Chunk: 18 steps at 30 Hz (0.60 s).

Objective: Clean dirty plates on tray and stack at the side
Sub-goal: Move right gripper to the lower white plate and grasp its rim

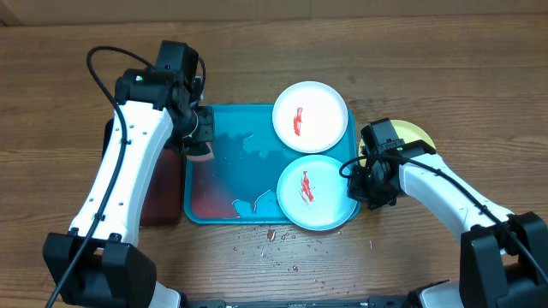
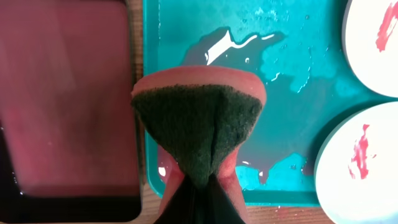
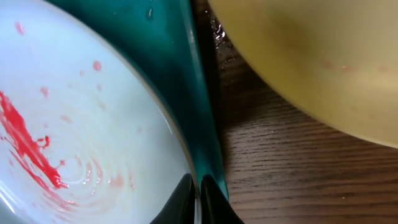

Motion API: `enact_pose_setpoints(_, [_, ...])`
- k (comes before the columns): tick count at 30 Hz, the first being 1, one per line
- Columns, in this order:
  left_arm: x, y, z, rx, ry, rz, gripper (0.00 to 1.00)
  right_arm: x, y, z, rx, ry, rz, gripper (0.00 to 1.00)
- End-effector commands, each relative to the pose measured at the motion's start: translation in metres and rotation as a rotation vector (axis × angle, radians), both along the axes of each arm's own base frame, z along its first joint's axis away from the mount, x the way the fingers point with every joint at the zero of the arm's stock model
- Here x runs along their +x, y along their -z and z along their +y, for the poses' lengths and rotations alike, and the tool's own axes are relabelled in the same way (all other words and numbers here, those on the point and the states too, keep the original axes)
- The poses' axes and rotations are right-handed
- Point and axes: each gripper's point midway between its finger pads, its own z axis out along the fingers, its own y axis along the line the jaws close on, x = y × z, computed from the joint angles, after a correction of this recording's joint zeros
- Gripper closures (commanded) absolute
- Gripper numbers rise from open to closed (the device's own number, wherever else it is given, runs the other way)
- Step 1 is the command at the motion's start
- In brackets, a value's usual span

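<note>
Reaching from the counter's near edge, the bent right arm sets the right gripper (image 3: 199, 196), fingers almost together and hold unclear, at the rim of the smeared pale aqua round plastic plate (image 1: 317, 192) on the turquoise rectangular plastic tray (image 1: 231, 175). Farther, the outstretched left arm's left gripper (image 2: 198, 186) clamps a pink green-faced sponge (image 2: 199, 118) over the tray's left side. Farthest, the white round plastic plate (image 1: 310, 115) sits on the tray and the yellow-green round plastic plate (image 1: 415, 135) beside it.

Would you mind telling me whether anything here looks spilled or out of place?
Yes: liquid is pooled on the tray, red specks litter the table before it, and the nearer plate overhangs the tray's front rim.
</note>
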Motion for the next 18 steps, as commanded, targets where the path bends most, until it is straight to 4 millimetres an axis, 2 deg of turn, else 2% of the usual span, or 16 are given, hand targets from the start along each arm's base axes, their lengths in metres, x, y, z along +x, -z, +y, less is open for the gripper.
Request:
enact_pose_setpoints(1, [0.000, 0.002, -0.002, -0.021, -0.017, 0.000, 0.96, -0.001, 0.000, -0.003, -0.018, 0.008, -0.003, 0.96])
enact_pose_setpoints(5, [0.003, 0.001, -0.003, -0.024, -0.017, -0.012, 0.96, -0.006, -0.005, -0.003, -0.027, 0.003, 0.026, 0.96])
enact_pose_setpoints(8, [0.004, 0.001, -0.003, -0.028, -0.016, -0.016, 0.96, -0.010, -0.016, 0.009, -0.017, -0.034, 0.046, 0.96])
enact_pose_setpoints(14, [0.005, 0.001, -0.003, -0.029, -0.016, -0.018, 0.96, -0.005, -0.042, 0.067, 0.040, -0.092, -0.021, 0.96])
enact_pose_setpoints(18, [0.005, 0.001, -0.003, -0.028, -0.016, -0.019, 0.96, 0.006, -0.052, 0.109, 0.112, -0.049, -0.110, 0.96])
